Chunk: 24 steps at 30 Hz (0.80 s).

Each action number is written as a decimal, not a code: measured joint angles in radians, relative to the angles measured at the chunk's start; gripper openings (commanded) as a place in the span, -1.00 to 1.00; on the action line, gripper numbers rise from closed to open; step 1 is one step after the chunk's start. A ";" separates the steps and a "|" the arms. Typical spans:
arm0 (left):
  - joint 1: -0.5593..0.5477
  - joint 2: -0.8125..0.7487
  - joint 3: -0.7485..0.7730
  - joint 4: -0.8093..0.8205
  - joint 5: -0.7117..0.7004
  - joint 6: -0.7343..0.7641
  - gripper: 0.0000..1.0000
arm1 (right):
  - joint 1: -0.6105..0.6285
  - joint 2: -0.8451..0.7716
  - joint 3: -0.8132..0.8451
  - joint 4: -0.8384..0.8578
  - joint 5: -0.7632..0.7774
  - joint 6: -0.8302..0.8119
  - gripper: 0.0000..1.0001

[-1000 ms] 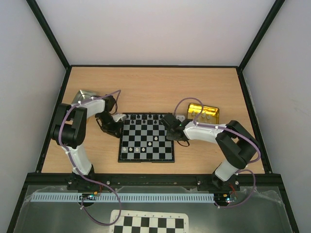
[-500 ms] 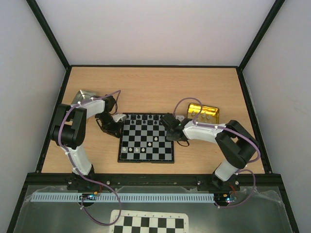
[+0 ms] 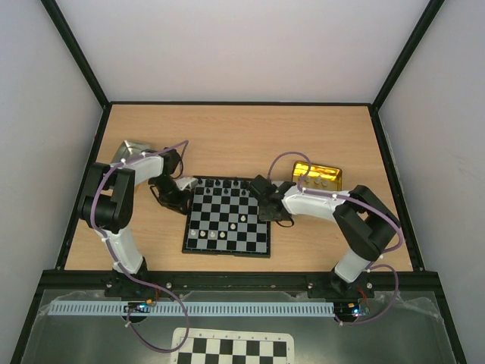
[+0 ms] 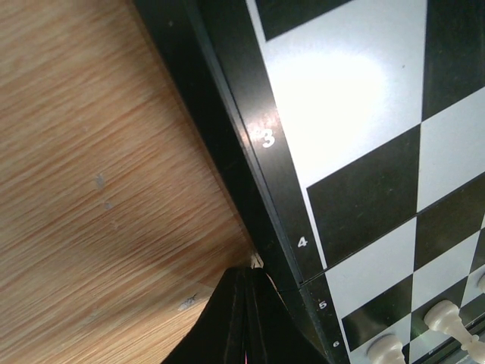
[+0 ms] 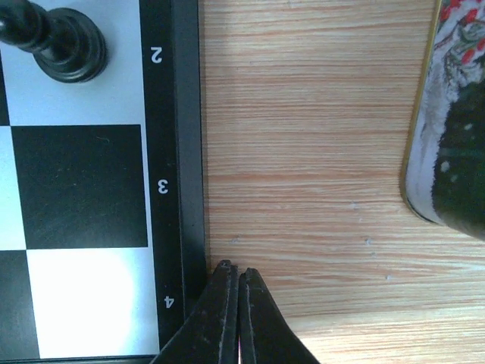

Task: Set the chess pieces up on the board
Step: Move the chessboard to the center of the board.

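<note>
The board, black-framed, lies in the middle of the table. A few cream chess pieces stand on its near rows, with black chessmen along the far row. My left gripper is shut and empty, its tip down on the table against the board's left frame. Two cream pieces show at that view's lower right. My right gripper is shut and empty too, its tip touching the board's right frame beside the number 4. A black pawn stands nearby.
A shiny gold tin tray sits just right of the board, its edge close to my right gripper. A silvery object lies behind the left arm. A loose checker sheet rests below the arm bases.
The right gripper has moved a little left against the board's right frame, and the board has shifted slightly left and turned a touch. The left arm has barely moved.
</note>
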 measured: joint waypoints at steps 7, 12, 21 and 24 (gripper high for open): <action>0.000 0.000 0.000 0.010 0.007 0.000 -0.96 | -0.042 0.023 0.032 -0.010 -0.021 -0.029 -0.96; 0.000 0.000 0.000 0.012 0.009 0.000 -0.96 | -0.049 0.031 0.042 -0.014 -0.023 -0.043 -0.96; 0.000 -0.001 0.000 0.012 0.008 0.000 -0.96 | -0.061 0.031 0.050 -0.014 -0.031 -0.057 -0.96; 0.000 -0.003 0.000 0.021 0.009 0.000 -0.96 | -0.072 0.031 0.062 -0.017 -0.031 -0.066 -0.96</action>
